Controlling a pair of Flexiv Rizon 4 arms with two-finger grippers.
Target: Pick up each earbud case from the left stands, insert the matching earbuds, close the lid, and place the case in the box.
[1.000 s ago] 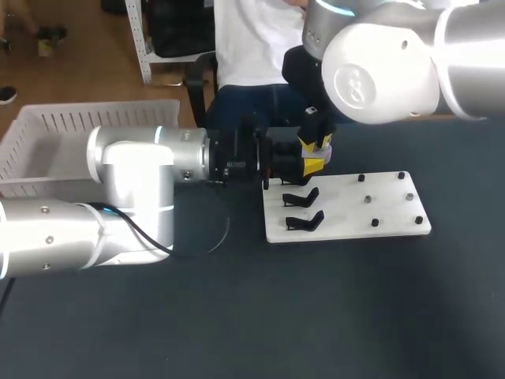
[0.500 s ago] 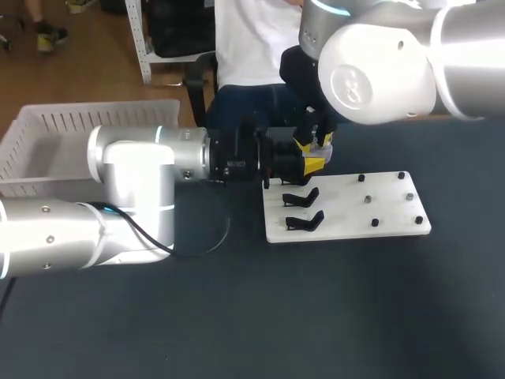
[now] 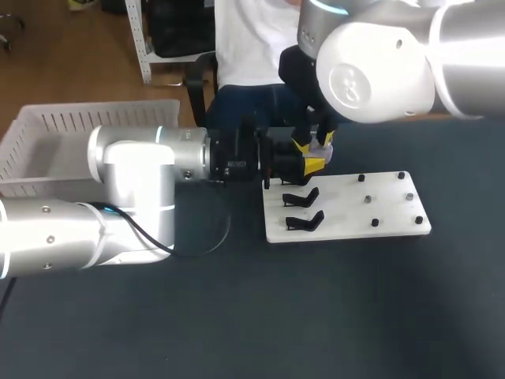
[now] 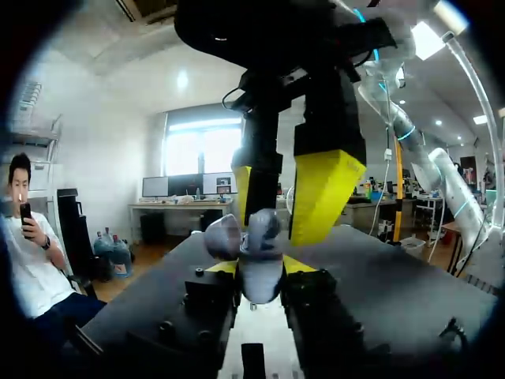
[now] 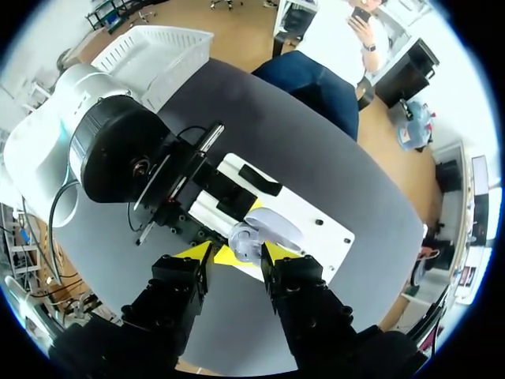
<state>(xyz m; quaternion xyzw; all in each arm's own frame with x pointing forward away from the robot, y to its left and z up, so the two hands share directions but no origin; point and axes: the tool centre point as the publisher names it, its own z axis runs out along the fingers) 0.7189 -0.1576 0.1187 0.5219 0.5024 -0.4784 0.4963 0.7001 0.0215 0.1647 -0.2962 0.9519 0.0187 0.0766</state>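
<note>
Our left claw (image 4: 260,278) is clamped on the glossy, rounded, pale lavender earbud case (image 4: 260,251), whose lid is hinged open. The case sits just over the far left corner of the flat white plastic board (image 3: 347,212) on the dark matte worktop (image 3: 316,316). Our right claw (image 3: 313,155) hangs directly above the case, and it grips nothing.

We list one dark table (image 3: 316,316), and flat on its far right part one white board (image 3: 347,207). The board bears three black stands (image 3: 304,219) one behind the other on its left side, and six small dark pegs (image 3: 368,200) set in pairs across its right half. We enter one white basket (image 3: 47,126) with slotted walls at the table's far left corner, well apart from the board.
</note>
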